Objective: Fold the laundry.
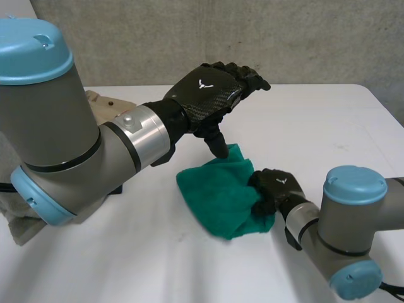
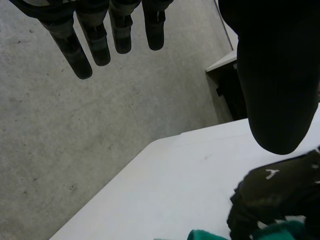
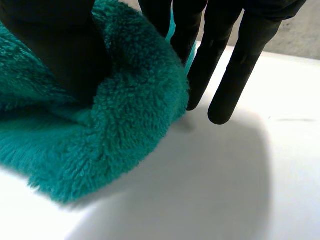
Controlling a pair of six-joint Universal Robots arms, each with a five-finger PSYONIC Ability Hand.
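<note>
R hand point(image 1: 276, 189) pinched towel point(image 1: 218, 196) at its right edge.
I saw L hand point(image 1: 211, 88) open above towel's far corner, thumb down; R was nearer, so I'd fold w/ R.

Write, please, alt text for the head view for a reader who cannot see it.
A crumpled green towel lies on a white table, its right edge pinched by the robot's right hand. The left hand hovers above the towel's far edge, thumb pointing down.

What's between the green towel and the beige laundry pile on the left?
Bare white table up to the green towel, by the head view; the left arm crosses above and hides the part next to the beige laundry.
</note>
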